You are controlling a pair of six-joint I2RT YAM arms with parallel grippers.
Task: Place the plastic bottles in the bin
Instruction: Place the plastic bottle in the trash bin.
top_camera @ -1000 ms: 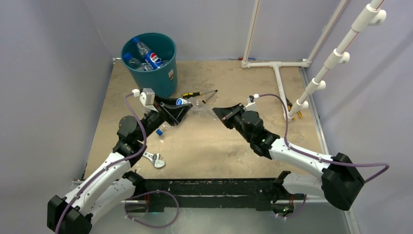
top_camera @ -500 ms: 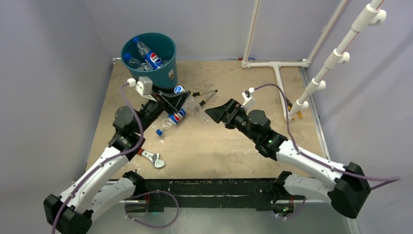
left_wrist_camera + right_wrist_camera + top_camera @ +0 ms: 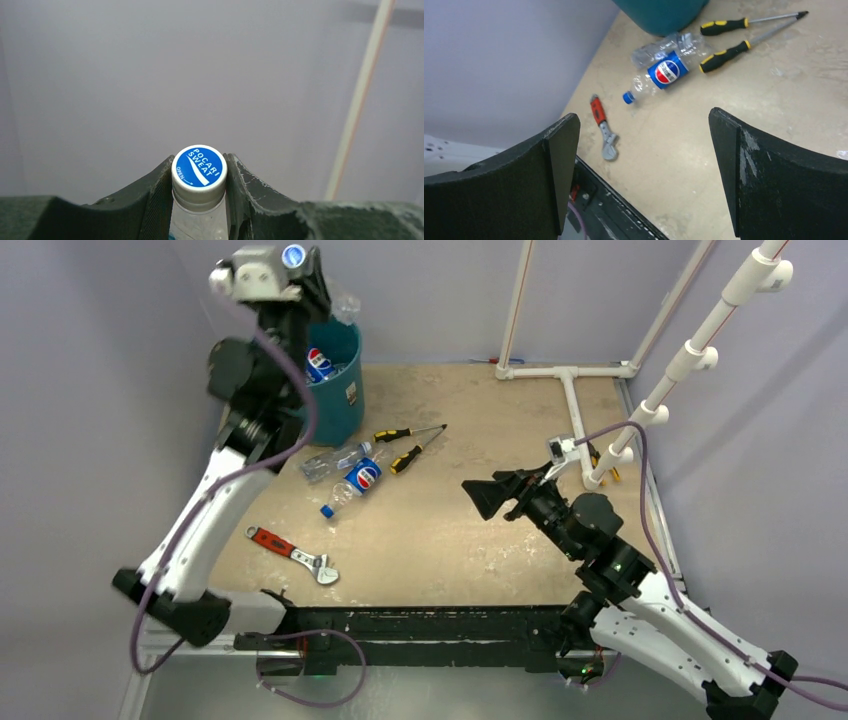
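Note:
My left gripper (image 3: 303,268) is raised high over the teal bin (image 3: 340,390), shut on the neck of a clear plastic bottle (image 3: 345,308) with a blue Pocari Sweat cap (image 3: 199,167). In the left wrist view both fingers (image 3: 152,200) press the neck just under the cap. A Pepsi bottle (image 3: 318,363) shows inside the bin. Two more bottles lie on the table by the bin's foot: a Pepsi one (image 3: 357,478) (image 3: 665,72) and a clear one (image 3: 335,460) (image 3: 671,47). My right gripper (image 3: 488,496) (image 3: 642,117) hovers open over the table's middle right, holding nothing.
Two yellow-and-black screwdrivers (image 3: 410,430) (image 3: 729,51) lie right of the bin. A red-handled wrench (image 3: 295,552) (image 3: 603,127) rests near the front left. White pipes (image 3: 575,400) run along the back right, and grey walls close in at the left and back.
My left arm has swung up from the table to above the bin with the bottle in its grip. My right gripper has opened and pulled back to the right.

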